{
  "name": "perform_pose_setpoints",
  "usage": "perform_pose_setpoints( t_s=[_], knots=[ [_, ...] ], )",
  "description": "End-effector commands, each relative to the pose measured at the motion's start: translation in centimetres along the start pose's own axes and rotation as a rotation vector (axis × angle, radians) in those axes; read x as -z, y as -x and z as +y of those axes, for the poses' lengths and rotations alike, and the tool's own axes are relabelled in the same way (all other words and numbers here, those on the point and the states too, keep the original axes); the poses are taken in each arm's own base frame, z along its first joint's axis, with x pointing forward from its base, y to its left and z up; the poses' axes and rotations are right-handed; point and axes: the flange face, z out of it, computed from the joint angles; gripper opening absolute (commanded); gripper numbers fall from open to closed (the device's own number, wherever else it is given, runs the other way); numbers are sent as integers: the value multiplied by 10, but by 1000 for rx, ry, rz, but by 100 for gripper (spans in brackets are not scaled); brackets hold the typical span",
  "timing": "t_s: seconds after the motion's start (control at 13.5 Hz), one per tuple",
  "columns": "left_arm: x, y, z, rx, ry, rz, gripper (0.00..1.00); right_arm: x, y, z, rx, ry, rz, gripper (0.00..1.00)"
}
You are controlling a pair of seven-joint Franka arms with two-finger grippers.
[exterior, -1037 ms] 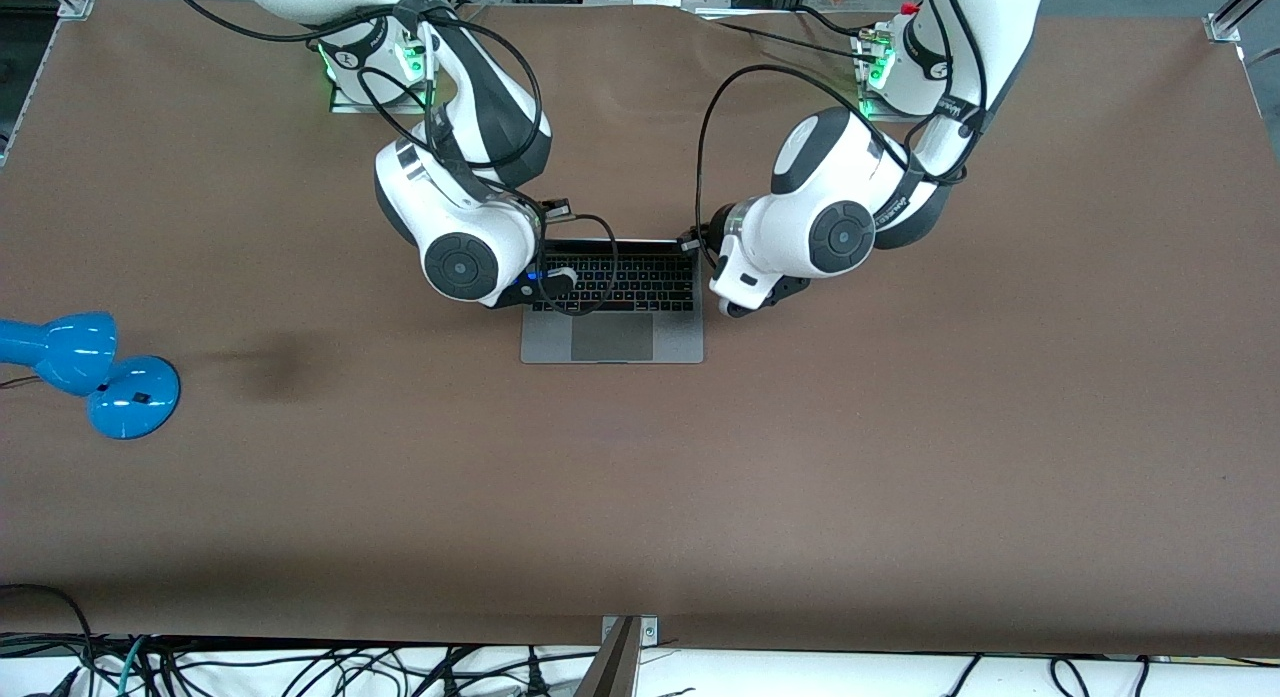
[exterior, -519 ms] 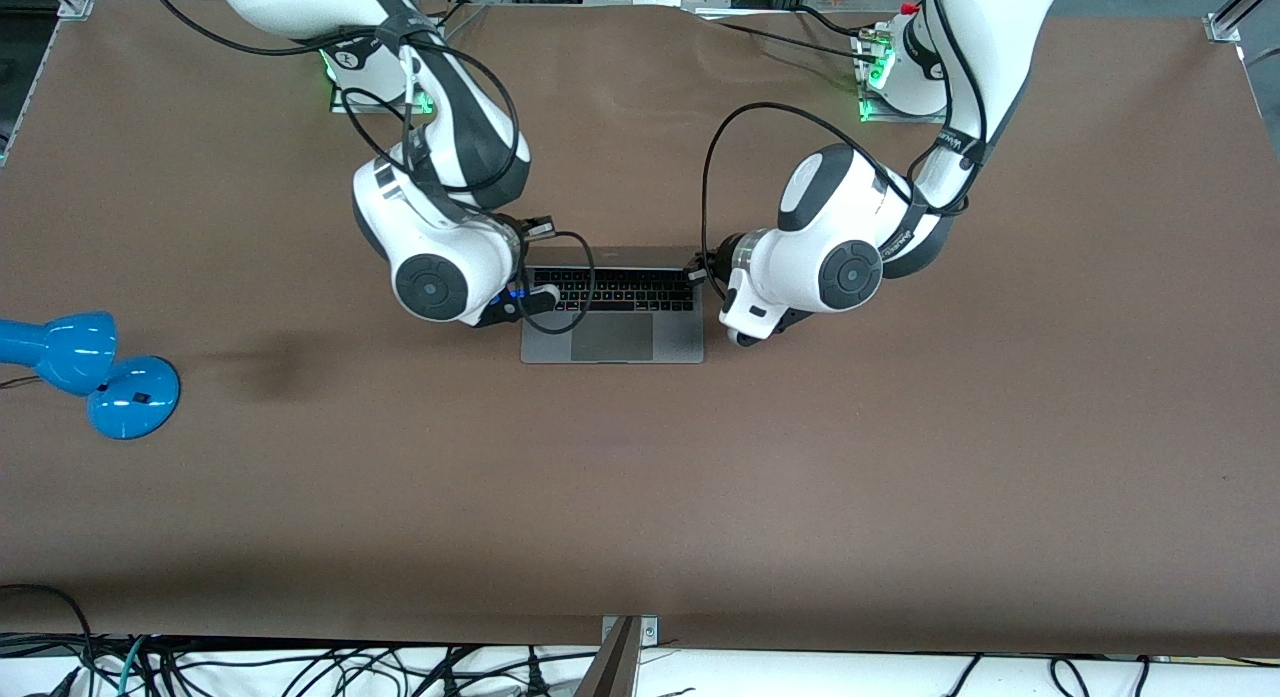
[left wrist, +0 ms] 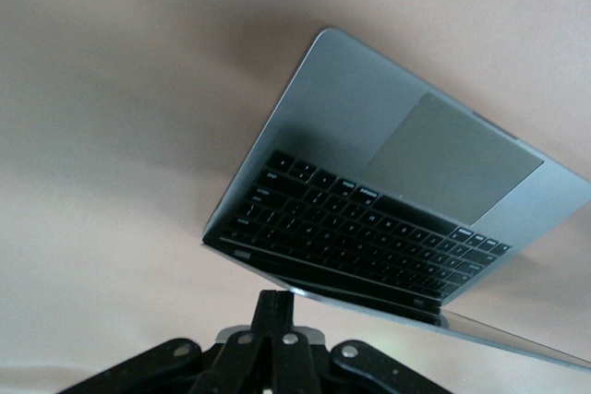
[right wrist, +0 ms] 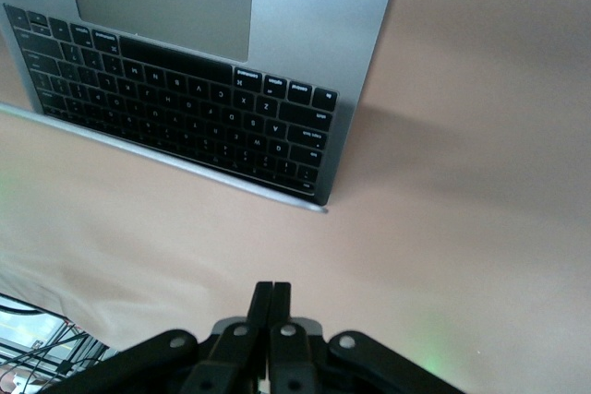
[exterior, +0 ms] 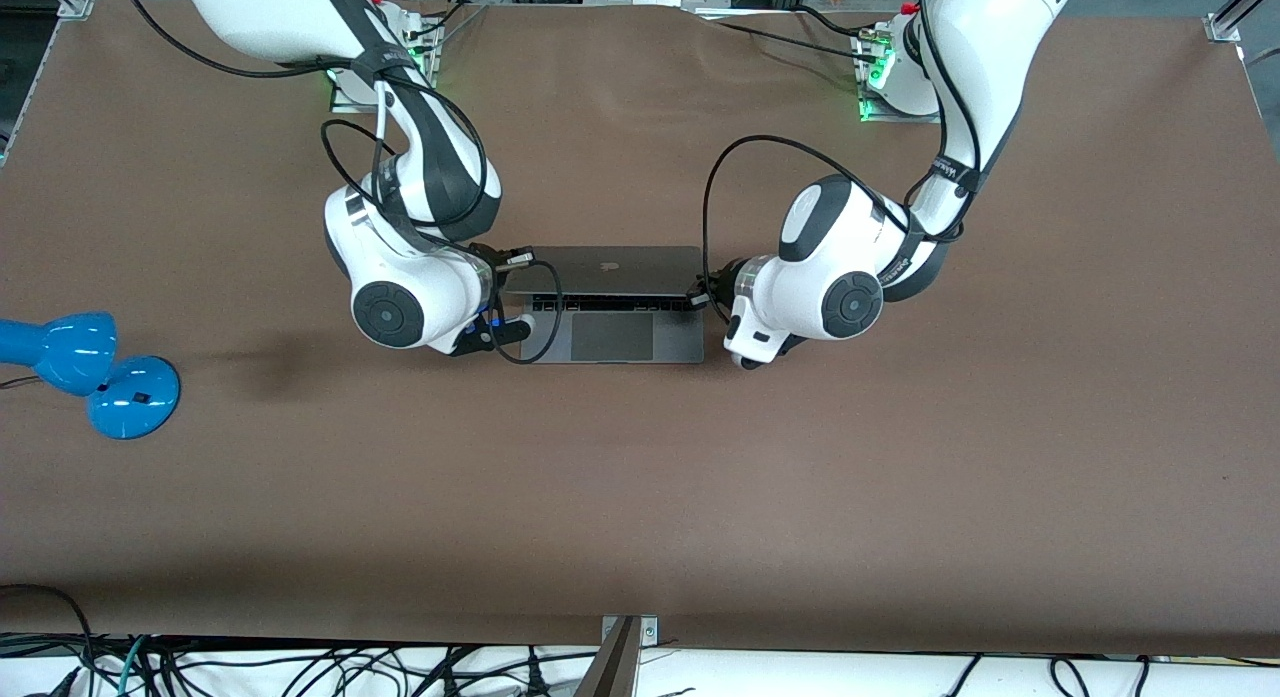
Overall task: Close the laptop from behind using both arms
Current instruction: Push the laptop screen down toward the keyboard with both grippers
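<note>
- Laptop (exterior: 612, 302) on worktop (exterior: 640, 497), lid partly lowered over keyboard.
- Left claw (left wrist: 274, 320) pinched together at lid's edge.
- Right claw (right wrist: 271, 306) likewise pinched together, empty.

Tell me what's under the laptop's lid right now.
Under the half-lowered lid of the laptop, only a strip of keyboard and the trackpad show; the farther key rows and the screen are covered.

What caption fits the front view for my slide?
Both grippers, left and right, press the laptop lid halfway down.
</note>
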Motion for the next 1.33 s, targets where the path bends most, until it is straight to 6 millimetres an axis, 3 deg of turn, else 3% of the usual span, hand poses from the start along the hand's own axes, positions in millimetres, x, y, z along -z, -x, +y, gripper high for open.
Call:
perform_pose_setpoints(
  t_s=[0.0,0.3,1.26],
  knots=[
    [-3,-11,8,-14,0,21,0,-4,-12,-2,17,2,32,0],
    [-7,-17,7,-11,-8,23,0,-15,-32,5,10,-5,88,0],
    [-21,-36,6,7,14,40,0,-32,-64,19,46,15,178,0]
  ],
)
